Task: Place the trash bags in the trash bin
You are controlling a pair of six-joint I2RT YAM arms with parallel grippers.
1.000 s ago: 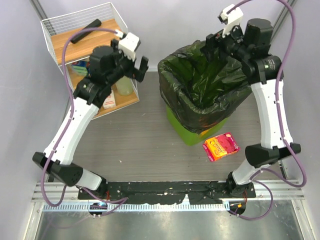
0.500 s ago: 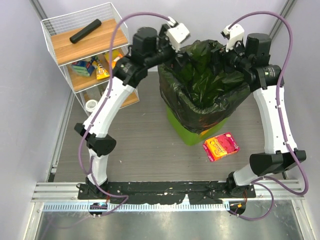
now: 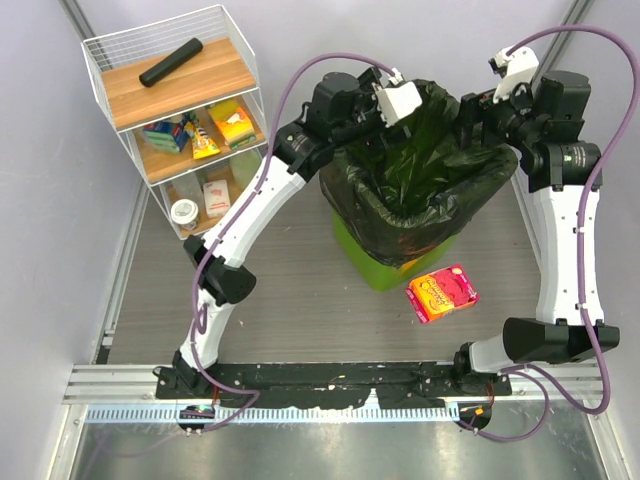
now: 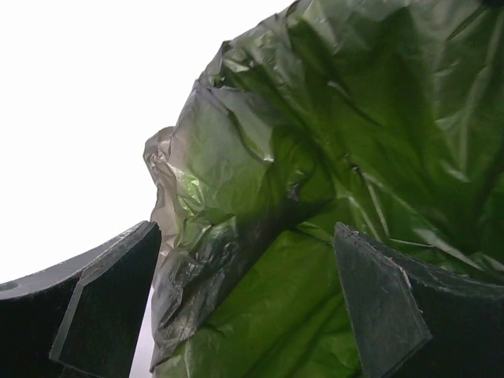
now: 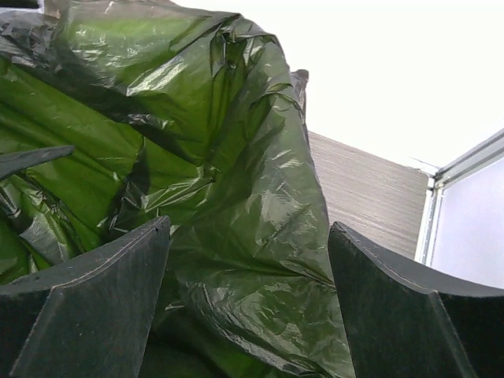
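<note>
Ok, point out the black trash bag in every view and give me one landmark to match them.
Top external: the trash bag lines the trash bin, upper centre-right.
Left wrist: the trash bag fills the centre and right, beyond the open left hand.
Right wrist: the trash bag fills the left and centre, beyond the open right hand.
Shared landmark: the bin's lime green showing through the thin plastic.

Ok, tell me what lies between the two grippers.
The trash bag, lining the trash bin, spans between left gripper and right gripper; the top view shows it.
</note>
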